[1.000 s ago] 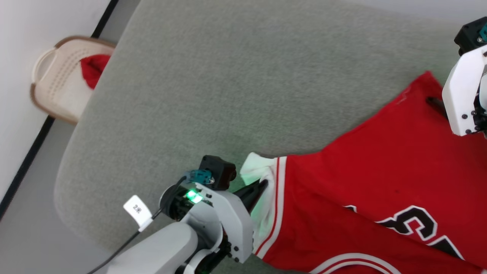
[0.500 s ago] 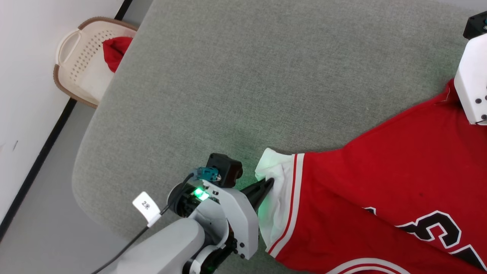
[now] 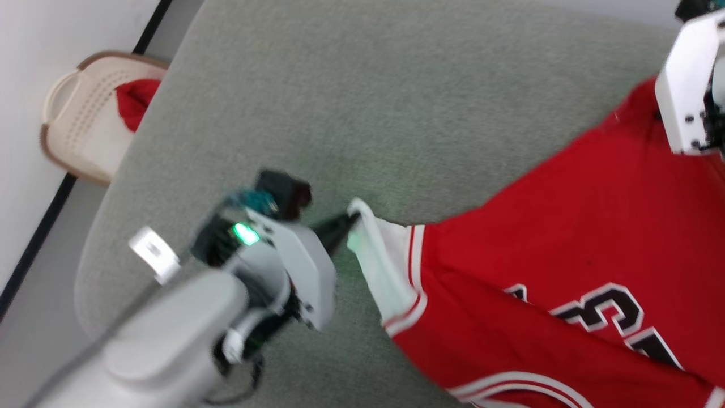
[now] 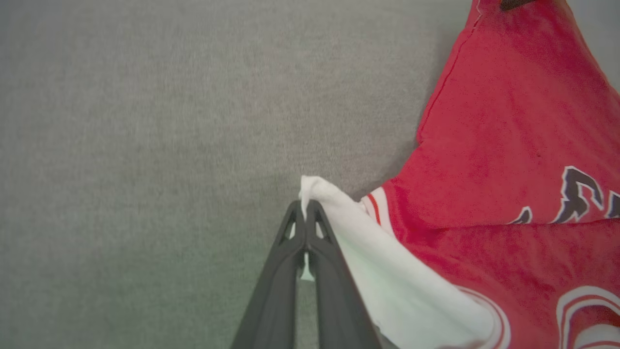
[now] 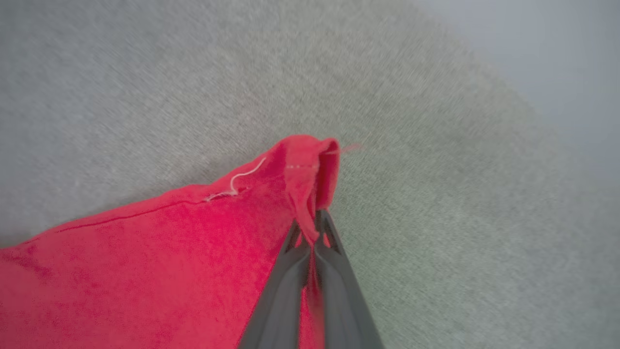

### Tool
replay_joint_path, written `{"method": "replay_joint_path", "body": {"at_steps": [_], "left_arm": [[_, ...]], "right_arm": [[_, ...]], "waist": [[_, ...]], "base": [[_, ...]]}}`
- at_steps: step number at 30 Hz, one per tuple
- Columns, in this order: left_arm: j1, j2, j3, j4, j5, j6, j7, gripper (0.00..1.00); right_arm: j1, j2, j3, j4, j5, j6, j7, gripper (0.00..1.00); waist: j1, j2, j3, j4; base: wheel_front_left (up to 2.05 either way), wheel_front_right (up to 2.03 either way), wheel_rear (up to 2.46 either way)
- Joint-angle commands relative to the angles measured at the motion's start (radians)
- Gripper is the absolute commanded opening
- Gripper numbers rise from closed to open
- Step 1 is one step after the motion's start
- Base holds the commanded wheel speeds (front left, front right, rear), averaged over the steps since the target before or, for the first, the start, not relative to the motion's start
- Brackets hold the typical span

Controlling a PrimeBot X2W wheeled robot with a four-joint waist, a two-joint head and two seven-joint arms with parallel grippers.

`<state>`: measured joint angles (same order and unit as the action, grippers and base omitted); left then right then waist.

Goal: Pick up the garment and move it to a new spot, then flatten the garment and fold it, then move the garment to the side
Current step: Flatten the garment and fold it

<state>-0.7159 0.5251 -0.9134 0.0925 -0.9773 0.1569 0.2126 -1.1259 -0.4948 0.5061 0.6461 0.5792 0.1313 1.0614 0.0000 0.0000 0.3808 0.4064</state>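
The left gripper [image 4: 306, 213] is squeezed tight on the white sleeve tip of the garment [image 3: 566, 238] — its two dark fingers [image 4: 334, 291] pinch the cloth between them. The right gripper [image 5: 315, 228] is squeezed tight too, on a red hem corner that bunches over its tips. In the head view the garment lies on the gray pad [image 3: 368, 102] toward 4 o'clock — sleeve at its 9 o'clock side, held corner at 1 o'clock. A pale basket [image 3: 73, 130] with a red cloth lump [image 3: 136, 102] sits at 10 o'clock.

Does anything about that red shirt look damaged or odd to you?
Slightly: a loose pale thread curls out of the seam near the red corner of the garment that the right hand pinches. I see no tear.
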Motion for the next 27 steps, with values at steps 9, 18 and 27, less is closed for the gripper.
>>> {"method": "replay_joint_path", "body": {"at_steps": [9, 18, 27], "left_arm": [[-0.214, 0.147, 0.079, -0.03, 0.006, -0.027, 0.146, 0.0], [-0.492, 0.196, 0.143, 0.14, 0.024, -0.104, 0.25, 0.0], [-0.752, 0.151, 0.161, 0.421, 0.115, -0.17, 0.19, 0.0]], "right_arm": [[-0.088, 0.034, -0.002, -0.042, 0.015, -0.001, -0.096, 0.0], [-0.197, 0.072, 0.016, -0.029, -0.015, -0.001, -0.269, 0.0], [-0.304, 0.132, -0.009, 0.08, -0.067, -0.001, -0.466, 0.0]], "waist": [[0.0, 0.0, -0.113, -0.139], [0.0, 0.0, -0.176, -0.253], [0.0, 0.0, -0.208, -0.343]], "base": [[0.0, 0.0, 0.0], [0.0, 0.0, 0.0], [0.0, 0.0, 0.0]]}}
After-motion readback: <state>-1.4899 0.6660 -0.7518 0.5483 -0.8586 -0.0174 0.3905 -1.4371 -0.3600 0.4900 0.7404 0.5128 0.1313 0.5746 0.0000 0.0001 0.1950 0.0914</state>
